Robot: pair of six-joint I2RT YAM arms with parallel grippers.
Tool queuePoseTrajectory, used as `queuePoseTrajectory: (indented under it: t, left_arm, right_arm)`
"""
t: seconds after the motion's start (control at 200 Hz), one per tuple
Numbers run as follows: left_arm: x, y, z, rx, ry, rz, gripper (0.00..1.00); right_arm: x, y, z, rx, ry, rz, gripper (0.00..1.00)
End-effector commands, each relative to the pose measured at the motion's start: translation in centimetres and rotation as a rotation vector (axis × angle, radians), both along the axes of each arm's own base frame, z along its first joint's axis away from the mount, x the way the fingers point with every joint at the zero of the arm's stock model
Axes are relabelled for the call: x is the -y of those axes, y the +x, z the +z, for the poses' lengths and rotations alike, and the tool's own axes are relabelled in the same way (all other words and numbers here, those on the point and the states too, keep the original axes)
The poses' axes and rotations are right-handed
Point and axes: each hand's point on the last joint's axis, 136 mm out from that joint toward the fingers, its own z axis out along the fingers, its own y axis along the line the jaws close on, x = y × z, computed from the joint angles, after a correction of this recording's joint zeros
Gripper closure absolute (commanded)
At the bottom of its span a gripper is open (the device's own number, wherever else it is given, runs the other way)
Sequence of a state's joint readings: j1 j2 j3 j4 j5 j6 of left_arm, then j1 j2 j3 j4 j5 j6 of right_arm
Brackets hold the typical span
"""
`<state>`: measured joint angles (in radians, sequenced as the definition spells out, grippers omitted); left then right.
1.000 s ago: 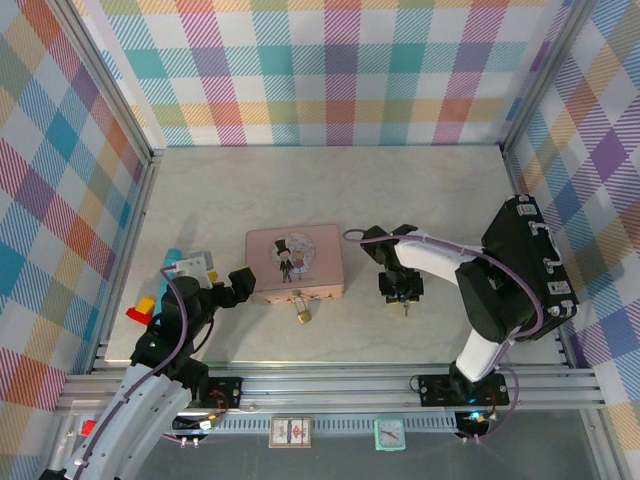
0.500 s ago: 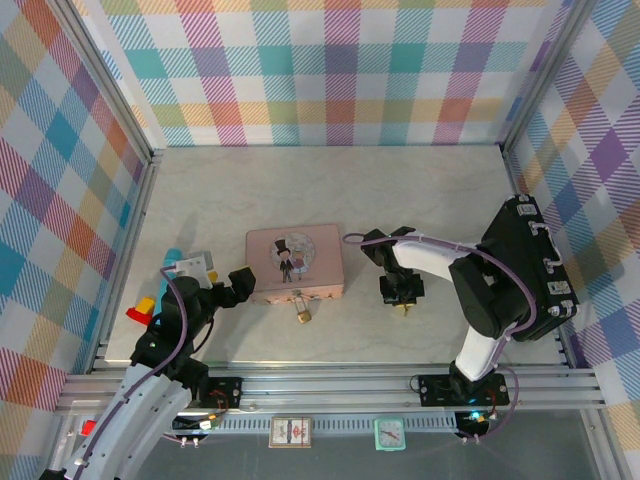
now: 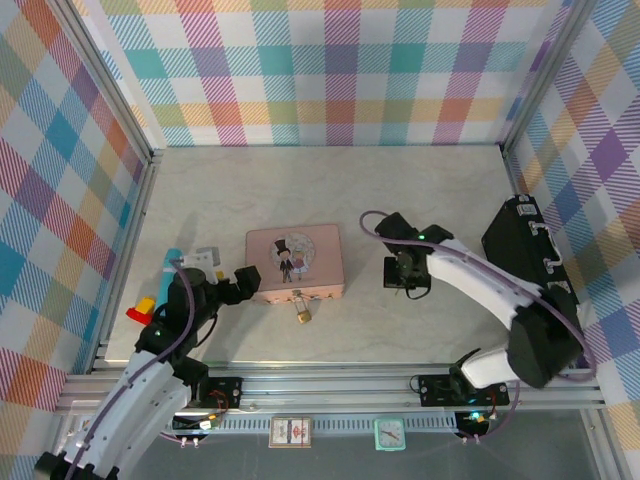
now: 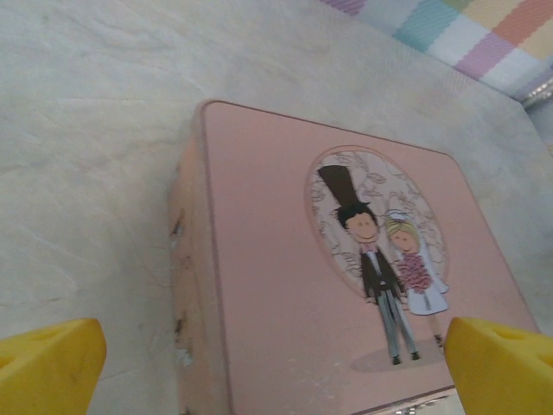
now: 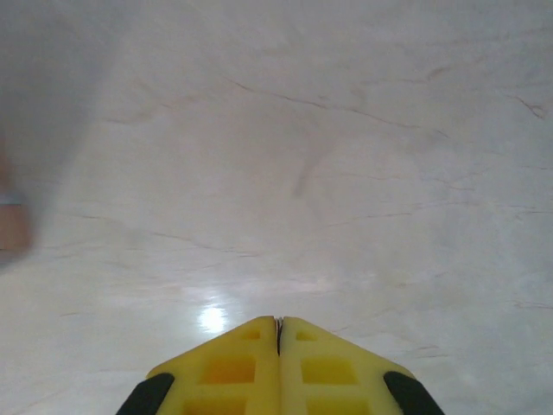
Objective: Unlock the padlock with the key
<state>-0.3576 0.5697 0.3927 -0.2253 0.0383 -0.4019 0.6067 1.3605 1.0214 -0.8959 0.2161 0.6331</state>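
Right tool (image 5: 278, 327), fingers together, has lifted off the counter (image 3: 420, 190), key grip unconfirmed; left tool (image 3: 244, 279), fingers apart, flanks the pink box (image 3: 295, 262); padlock (image 3: 302, 316) next to approach.

pale marbled table (image 3: 440, 180), pink tin box (image 3: 295, 262) near its middle, brass padlock (image 3: 301, 316) at its front

Right gripper (image 5: 278, 327) at bottom centre. Two yellow fingertips (image 5: 229, 367) pressed together, only thin dark seam between them; thin sliver of something seen in seam. Beyond tips, pale marbled table (image 5: 363, 147) with thin grey veins. Small bright reflection (image 5: 212, 318) just left of tips. Blurred pinkish shape (image 5: 10, 226) at left edge, cannot identify.
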Motion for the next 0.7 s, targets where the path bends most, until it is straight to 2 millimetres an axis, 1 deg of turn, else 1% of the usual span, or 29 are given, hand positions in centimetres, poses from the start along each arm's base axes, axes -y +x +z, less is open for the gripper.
queuePoseTrajectory:
  t: [0.0, 0.075, 0.14, 0.16, 0.205, 0.295, 0.4, 0.45, 0.52, 0.595, 0.695]
  left_arm:
    - [4.1, 1.3, 5.8, 0.107, -0.102, -0.143, 0.00]
    - [7.3, 1.5, 7.7, 0.141, -0.097, -0.251, 0.01]
    - [10.6, 1.1, 9.3, 0.191, -0.081, -0.357, 0.02]
    - [11.5, 1.0, 9.9, 0.210, -0.079, -0.385, 0.02]
    - [13.3, 0.9, 10.4, 0.228, -0.071, -0.431, 0.02]
    - [16.3, 1.1, 11.5, 0.259, -0.079, -0.497, 0.02]
    - [19.0, 1.3, 12.6, 0.296, -0.113, -0.544, 0.04]
    - [20.1, 1.5, 13.2, 0.314, -0.144, -0.554, 0.05]
    - [21.9, 1.4, 14.2, 0.344, -0.202, -0.581, 0.06]
    - [23.3, 1.8, 13.9, 0.331, -0.199, -0.582, 0.10]
    - [23.9, 2.7, 13.2, 0.317, -0.218, -0.552, 0.13]
  right_arm:
    - [-2.5, 1.0, 3.1, 0.085, 0.220, -0.081, 1.00]
    - [-3.9, 1.8, 5.7, 0.165, 0.364, -0.130, 1.00]
    - [-4.8, 2.6, 7.8, 0.227, 0.487, -0.189, 1.00]
    - [-4.8, 2.7, 8.2, 0.238, 0.514, -0.221, 1.00]
    - [-4.9, 2.9, 8.9, 0.258, 0.576, -0.284, 1.00]
    - [-5.2, 3.4, 10.1, 0.290, 0.698, -0.377, 1.00]
    - [-6.5, 3.8, 12.1, 0.304, 0.869, -0.424, 1.00]
    - [-7.2, 4.0, 12.6, 0.294, 0.927, -0.434, 1.00]
    - [-7.9, 4.1, 12.7, 0.269, 0.969, -0.438, 1.00]
    - [-8.5, 4.1, 12.9, 0.256, 1.017, -0.434, 1.00]
    - [-9.0, 3.8, 13.2, 0.234, 1.053, -0.429, 1.00]
